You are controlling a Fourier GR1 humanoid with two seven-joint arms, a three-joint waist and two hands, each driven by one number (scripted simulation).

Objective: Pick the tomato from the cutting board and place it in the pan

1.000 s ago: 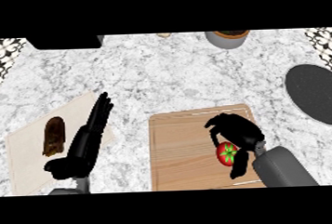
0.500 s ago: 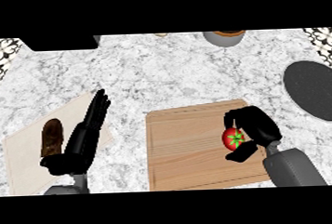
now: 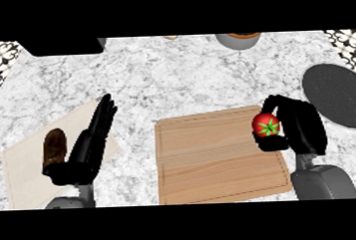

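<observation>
Black right hand (image 3: pixel 303 130) curls round the red tomato (image 3: pixel 266 125) over the wooden cutting board (image 3: pixel 212 160); dark round pan (image 3: pixel 339 101) unreached.

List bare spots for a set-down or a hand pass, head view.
Bare: the counter between the grey bowl up top and the cutting board; most of the board; the pan. Crowded: the right hand, curled on the tomato, sits over the board's right edge beside the pan; the left hand lies over the beige mat.
</observation>
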